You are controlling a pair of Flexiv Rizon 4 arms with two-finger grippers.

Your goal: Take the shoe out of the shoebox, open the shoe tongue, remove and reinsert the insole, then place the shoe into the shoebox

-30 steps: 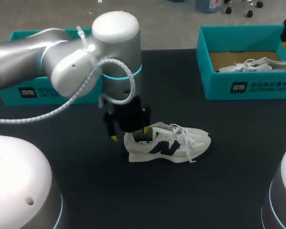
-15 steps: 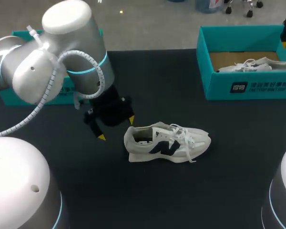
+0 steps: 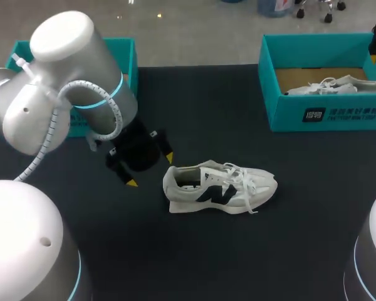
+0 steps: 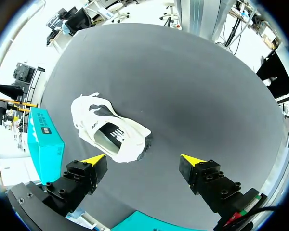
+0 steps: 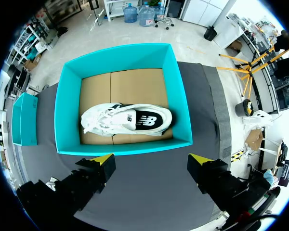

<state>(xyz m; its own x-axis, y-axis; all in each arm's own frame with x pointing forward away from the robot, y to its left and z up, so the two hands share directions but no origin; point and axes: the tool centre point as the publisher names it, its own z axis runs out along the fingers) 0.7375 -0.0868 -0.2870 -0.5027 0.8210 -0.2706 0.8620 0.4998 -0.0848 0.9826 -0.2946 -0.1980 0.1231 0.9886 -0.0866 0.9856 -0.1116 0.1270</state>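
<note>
A white shoe with a dark side logo point(image 3: 219, 188) lies on its sole on the black table, toe to the right. My left gripper point(image 3: 150, 169) hangs open just left of its heel, touching nothing. In the left wrist view the shoe point(image 4: 106, 130) lies ahead of the left gripper point(image 4: 142, 158), nearer one finger. The teal shoebox point(image 3: 282, 106) stands at the back right with a second white shoe point(image 3: 329, 86) in it. My right gripper point(image 5: 151, 157) hovers open above that shoebox point(image 5: 125, 147), looking down on the shoe point(image 5: 127, 119) inside.
A second teal box point(image 3: 122, 53) stands at the back left, partly hidden by my left arm; it also shows in the left wrist view point(image 4: 45, 137). The arms' white bases fill the front corners.
My left gripper has pulled back from the shoe's heel opening, moving left and slightly up. The shoe has stayed where it was. The right arm has not moved.
</note>
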